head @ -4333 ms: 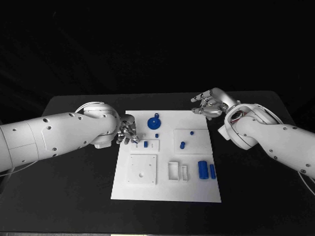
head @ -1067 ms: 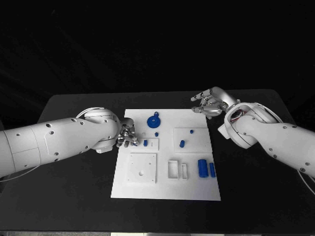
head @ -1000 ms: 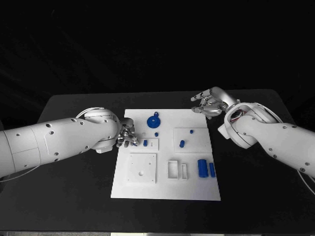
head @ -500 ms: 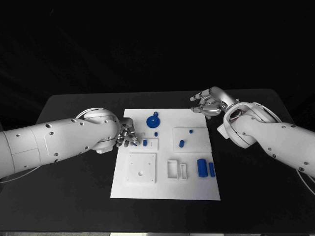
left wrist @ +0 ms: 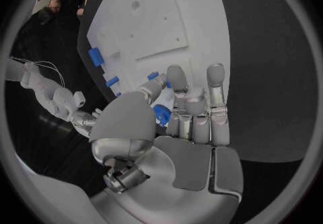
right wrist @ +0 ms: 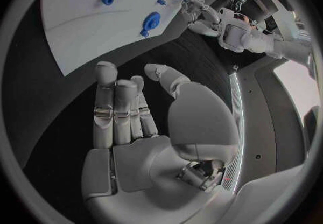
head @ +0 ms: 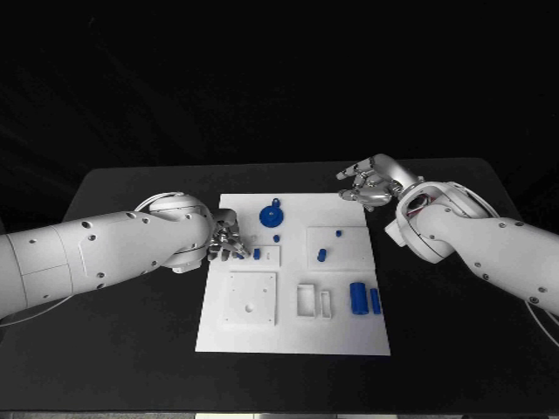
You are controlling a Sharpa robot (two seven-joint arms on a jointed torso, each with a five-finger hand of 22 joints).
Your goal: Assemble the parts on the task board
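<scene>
My left hand (head: 224, 241) pinches a small blue part (left wrist: 161, 112) at the board's (head: 295, 336) left edge, its socket right beneath it. My right hand (head: 373, 184) hovers empty, fingers loosely spread, off the far right corner.

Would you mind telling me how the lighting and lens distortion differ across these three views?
Head view: dark surround, task board bright and evenly lit, edges straight. Left wrist view: fisheye bends the board's edges; left hand looms large. Right wrist view: same bending; a bright strip of glare beside the right hand.
</scene>
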